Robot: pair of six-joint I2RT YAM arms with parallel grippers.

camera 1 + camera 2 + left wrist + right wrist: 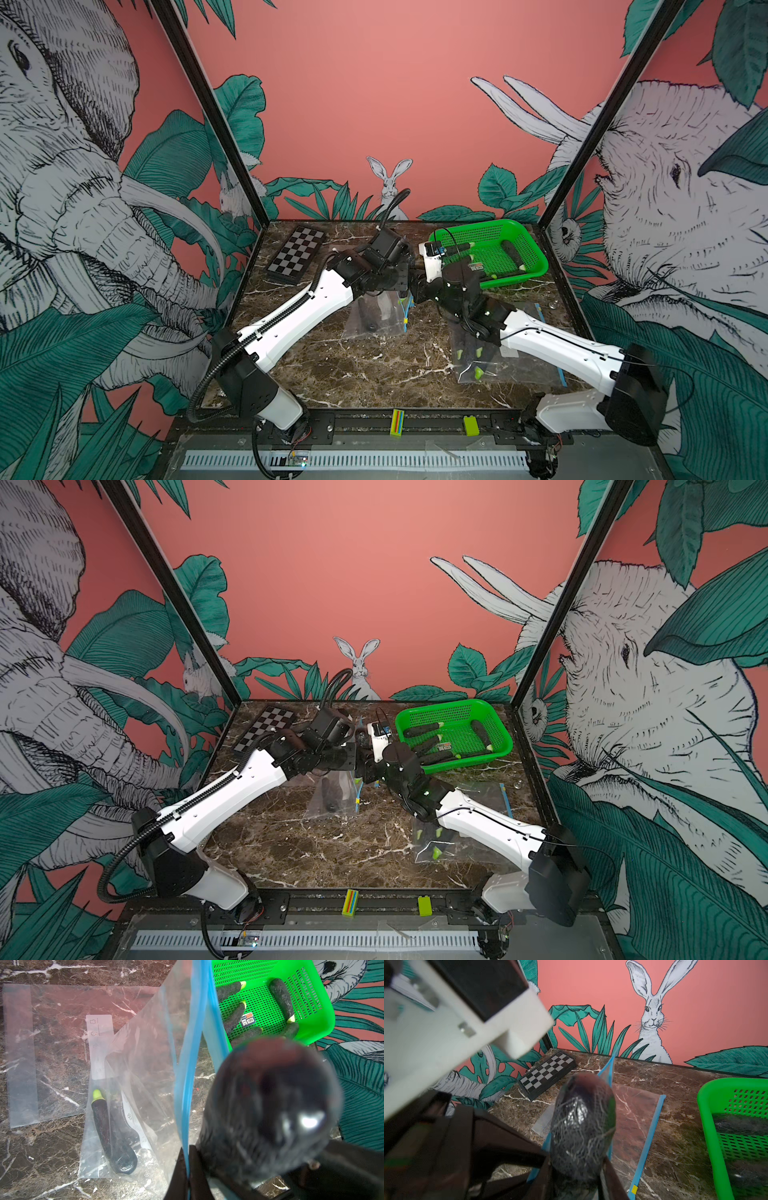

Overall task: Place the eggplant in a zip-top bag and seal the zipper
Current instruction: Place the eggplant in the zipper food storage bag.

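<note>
ZIPPER STANDOFF: We see the left gripper point(188, 1154) clenched on one blue zipper lip point(187, 1076) of the zip-top bag point(145, 1068), holding it up. The right gripper point(577, 1169) grasps the eggplant point(581, 1124), its rounded end at the open mouth and not yet inside (a second eggplant point(112, 1130) seemingly lies in the bag's bottom). The risk, we judge: an off-line push snags the free lip and folds the mouth shut, or drags the strip from the left pinch.

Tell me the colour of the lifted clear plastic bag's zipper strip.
Zipper strip: light blue, left wrist view.
</note>
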